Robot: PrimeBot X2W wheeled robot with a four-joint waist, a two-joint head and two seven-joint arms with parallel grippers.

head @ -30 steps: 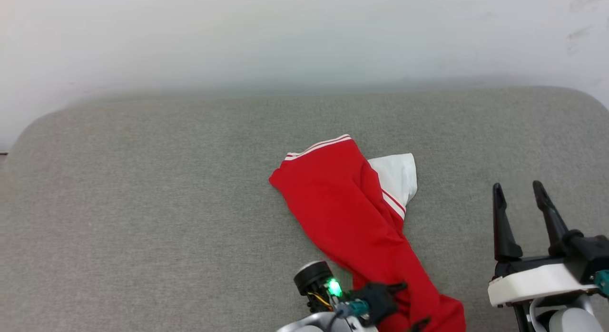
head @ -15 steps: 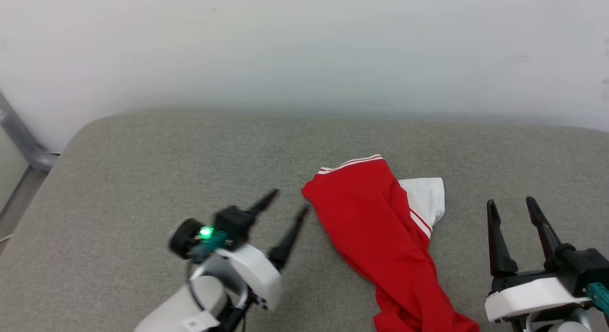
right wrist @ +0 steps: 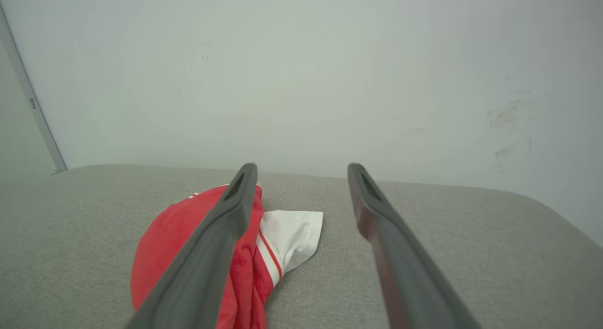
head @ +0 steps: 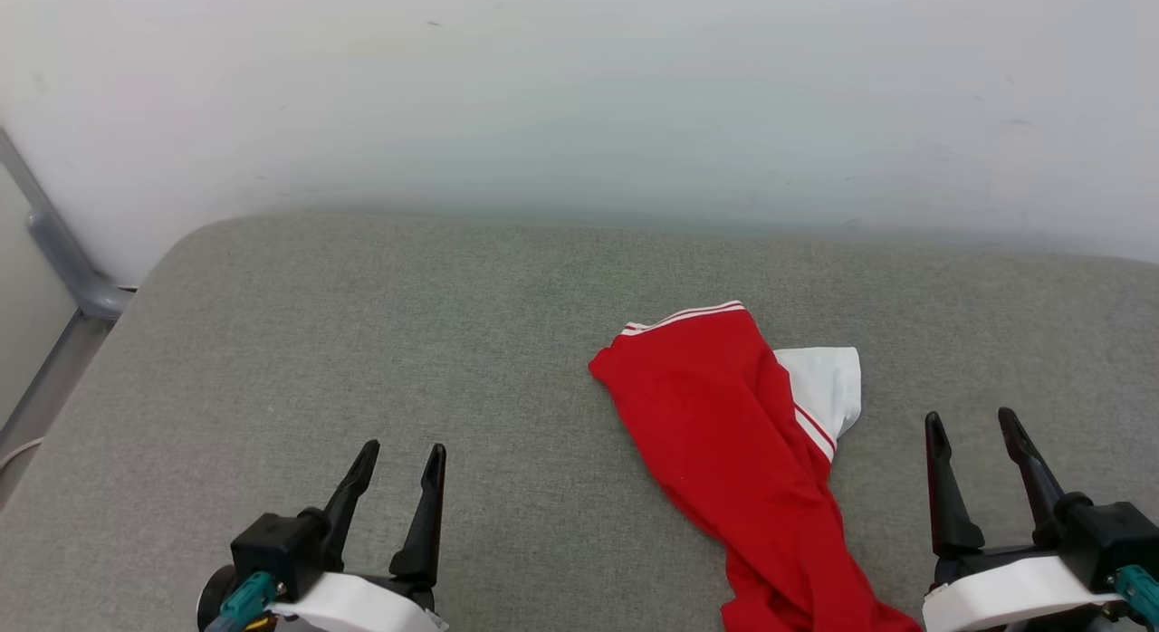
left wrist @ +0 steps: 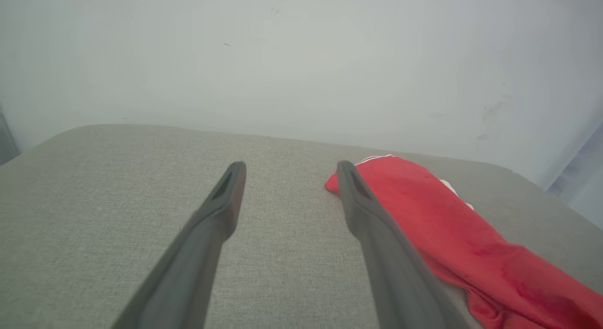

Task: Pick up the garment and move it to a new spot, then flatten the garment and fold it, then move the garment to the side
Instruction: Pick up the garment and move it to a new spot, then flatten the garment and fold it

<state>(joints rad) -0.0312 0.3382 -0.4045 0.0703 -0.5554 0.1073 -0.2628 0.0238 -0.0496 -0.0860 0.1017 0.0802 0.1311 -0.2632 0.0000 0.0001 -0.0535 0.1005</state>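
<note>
the left gripper (head: 405,449) hovers high over the grey cushion (head: 362,324) at the near left, its two dark fingers spread apart with nothing between them. the right gripper (head: 971,418) sits at the near right, its fingers also spread and empty. neither one touches the cloth. in the left wrist view one finger passes in front of the red fabric, but the head view shows that gripper well apart from it.

between the two grippers, nearer the right one, lies the garment (head: 724,406). it rests on the cushion as a long, twisted bunch that runs from mid-cushion down toward the near edge, where its lower end leaves the head view.

as a judgement, the task is at an early stage. whether the garment has been carried to a new spot cannot be told from its position alone. it is plainly not flattened and not folded, and moving it to the side is also left to do.

the cloth is bright red, gathered lengthwise in soft ridges. a red-and-white striped trim (head: 688,313) shows at its far end. one white sleeve (head: 828,378) sticks out on the right side, with a striped band where it meets the red. no print is visible.
</note>
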